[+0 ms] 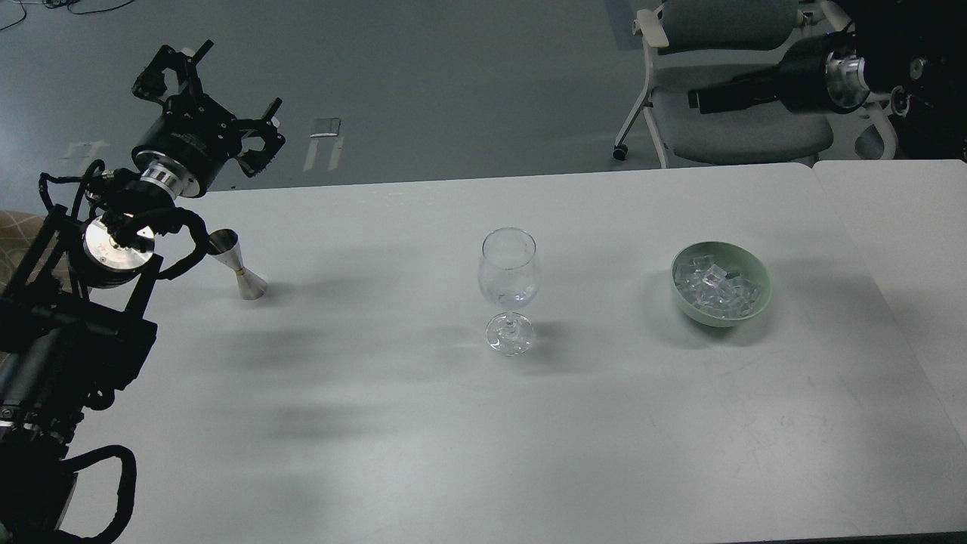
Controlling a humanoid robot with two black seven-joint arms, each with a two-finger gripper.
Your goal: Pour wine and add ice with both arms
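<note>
A clear stemmed wine glass stands upright at the table's middle. A small steel jigger stands at the left; no wine can be made out in it or in the glass. A green bowl at the right holds several clear ice cubes. My left gripper is open and empty, raised behind and above the jigger, past the table's back edge. My right gripper is at the top right, pointing left over a chair, far behind the bowl. It looks like one dark bar, so its fingers cannot be told apart.
The white table meets a second white table at the right. A grey wheeled chair stands behind the back right edge. My left arm's joints and cables hang just left of the jigger.
</note>
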